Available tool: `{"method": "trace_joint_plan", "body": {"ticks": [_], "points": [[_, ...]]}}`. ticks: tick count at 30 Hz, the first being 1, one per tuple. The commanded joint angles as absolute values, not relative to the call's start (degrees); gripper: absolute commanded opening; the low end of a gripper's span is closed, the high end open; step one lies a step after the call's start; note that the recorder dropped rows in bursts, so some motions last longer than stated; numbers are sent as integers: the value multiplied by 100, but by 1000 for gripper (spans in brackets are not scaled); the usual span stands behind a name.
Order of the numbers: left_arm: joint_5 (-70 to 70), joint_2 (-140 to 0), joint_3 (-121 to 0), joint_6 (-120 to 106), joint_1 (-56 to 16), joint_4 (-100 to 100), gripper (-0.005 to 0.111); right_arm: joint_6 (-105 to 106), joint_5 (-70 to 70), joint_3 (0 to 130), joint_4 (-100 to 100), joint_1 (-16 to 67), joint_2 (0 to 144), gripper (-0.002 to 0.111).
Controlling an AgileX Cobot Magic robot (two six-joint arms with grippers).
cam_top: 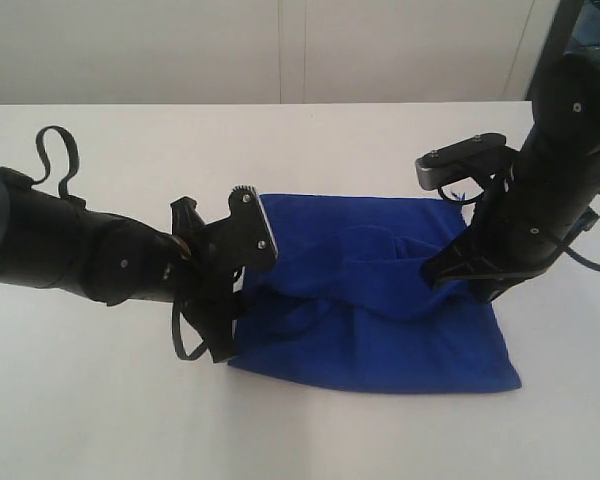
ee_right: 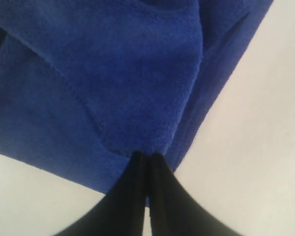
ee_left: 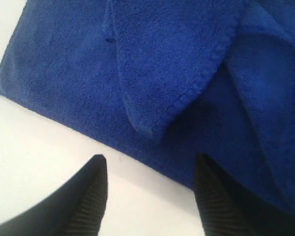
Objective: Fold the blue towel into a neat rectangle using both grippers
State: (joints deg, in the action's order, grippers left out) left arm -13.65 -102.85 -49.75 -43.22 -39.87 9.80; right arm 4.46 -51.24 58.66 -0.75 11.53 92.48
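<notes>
This looks like a robotics lab or test bench rather than a home or shop. A plain white table [cam_top: 100, 420] fills the exterior view. Behind it is a pale wall [cam_top: 180, 50] of flat panels with thin vertical seams. Two black jointed robot arms reach in from opposite sides. The left arm [cam_top: 70, 250] trails a looped cable [cam_top: 55, 150] (the right arm [cam_top: 550, 200] has cabling too). A blue towel [cam_top: 380, 330] lies on the tabletop between them.

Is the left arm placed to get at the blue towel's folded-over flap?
Likely yes: the left end effector is open, and the flap of the blue towel lies just ahead of it, with nothing covering it.
</notes>
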Motion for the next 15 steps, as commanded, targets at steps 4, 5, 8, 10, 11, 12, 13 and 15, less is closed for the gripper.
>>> {"method": "trace_joint_plan", "body": {"ticks": [4, 5, 8, 10, 11, 12, 13, 15], "points": [[-1705, -10350, -5154, -3295, -4012, 234, 58, 422, -5107, 5862, -81, 1139, 9217, 0], [-1741, -10350, -5179, -3234, -4012, 195, 58, 422, -5107, 5862, -81, 1139, 9217, 0], [-1622, -10350, -5198, -3163, -4012, 158, 58, 422, -5096, 5862, -68, 1139, 9217, 0], [-1298, -10350, -5198, -3163, -4012, 0, 58, 422, -5096, 5862, -68, 1139, 9217, 0], [-1251, -10350, -5198, -3163, -4012, 0, 58, 422, -5096, 5862, -68, 1139, 9217, 0], [-1327, -10350, -5198, -3163, -4012, 0, 58, 422, -5096, 5862, -68, 1139, 9217, 0], [-1464, -10372, -5198, -3163, -4012, 0, 58, 422, -5096, 5862, -68, 1139, 9217, 0], [-1539, -10464, -5207, -3163, -4012, 0, 58, 422, -5096, 5862, -68, 1139, 9217, 0]]}}
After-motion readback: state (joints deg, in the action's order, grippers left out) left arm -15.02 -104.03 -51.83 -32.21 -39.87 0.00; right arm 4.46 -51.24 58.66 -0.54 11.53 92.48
